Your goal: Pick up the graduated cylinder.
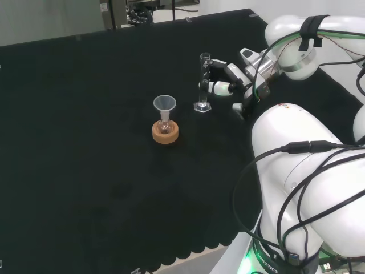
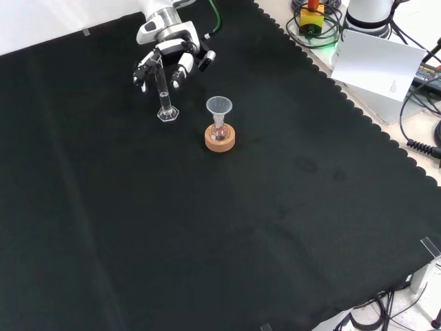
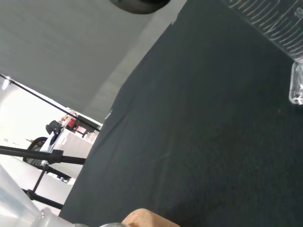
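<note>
The hand (image 1: 231, 80) is seen in the head view just right of the graduated cylinder (image 1: 203, 83), fingers spread and only slightly bent, closed on nothing. In the front view the fingers (image 2: 180, 67) flank the cylinder's upper part; contact cannot be confirmed. The cylinder stands upright on its hexagonal base on the black cloth (image 1: 85, 142). A small flask carrying a funnel (image 2: 219, 107) is seated on a cork ring (image 2: 220, 138) near the cylinder, apart from it. Wide bare cloth is noted toward the front view's bottom and left edges.
</note>
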### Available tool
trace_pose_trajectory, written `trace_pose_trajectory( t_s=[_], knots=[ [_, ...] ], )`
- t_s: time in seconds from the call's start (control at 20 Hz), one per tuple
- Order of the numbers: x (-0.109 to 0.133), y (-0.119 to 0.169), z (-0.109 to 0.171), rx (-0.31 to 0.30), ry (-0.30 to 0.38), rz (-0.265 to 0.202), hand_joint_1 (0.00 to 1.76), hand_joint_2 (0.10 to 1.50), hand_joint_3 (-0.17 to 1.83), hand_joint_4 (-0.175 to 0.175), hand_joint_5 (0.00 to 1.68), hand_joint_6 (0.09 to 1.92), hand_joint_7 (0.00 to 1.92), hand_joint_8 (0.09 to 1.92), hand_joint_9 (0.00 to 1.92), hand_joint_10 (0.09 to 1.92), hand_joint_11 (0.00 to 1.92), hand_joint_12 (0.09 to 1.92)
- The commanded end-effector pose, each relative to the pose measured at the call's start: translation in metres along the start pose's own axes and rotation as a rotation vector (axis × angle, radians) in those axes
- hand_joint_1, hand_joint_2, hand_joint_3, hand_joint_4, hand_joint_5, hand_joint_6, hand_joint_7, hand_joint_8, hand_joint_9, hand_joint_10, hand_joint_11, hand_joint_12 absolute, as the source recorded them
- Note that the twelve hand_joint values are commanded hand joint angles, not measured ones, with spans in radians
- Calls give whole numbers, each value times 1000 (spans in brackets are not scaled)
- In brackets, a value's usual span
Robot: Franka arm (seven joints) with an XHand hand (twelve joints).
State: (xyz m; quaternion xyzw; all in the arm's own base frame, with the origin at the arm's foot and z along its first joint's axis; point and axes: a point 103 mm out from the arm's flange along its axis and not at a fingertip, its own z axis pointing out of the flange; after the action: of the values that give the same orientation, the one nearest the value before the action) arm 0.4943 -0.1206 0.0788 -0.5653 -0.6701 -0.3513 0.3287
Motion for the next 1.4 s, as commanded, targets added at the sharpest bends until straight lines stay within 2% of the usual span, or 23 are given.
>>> trace_pose_trajectory(
  t_s=[0.05, 0.45, 1.4],
  knots=[
    [0, 1, 1, -10, 21, 4, 1028, 976, -175, -9, 493, 87, 459, 609, 615, 553, 330, 1317],
    [-2, 2, 1, -16, 47, 13, 1037, 984, -175, -1, 501, 87, 516, 594, 652, 537, 366, 1307],
    [-3, 6, 12, -12, 87, 1, 1094, 1021, -175, 16, 604, 100, 488, 591, 734, 508, 482, 1250]
  ],
)
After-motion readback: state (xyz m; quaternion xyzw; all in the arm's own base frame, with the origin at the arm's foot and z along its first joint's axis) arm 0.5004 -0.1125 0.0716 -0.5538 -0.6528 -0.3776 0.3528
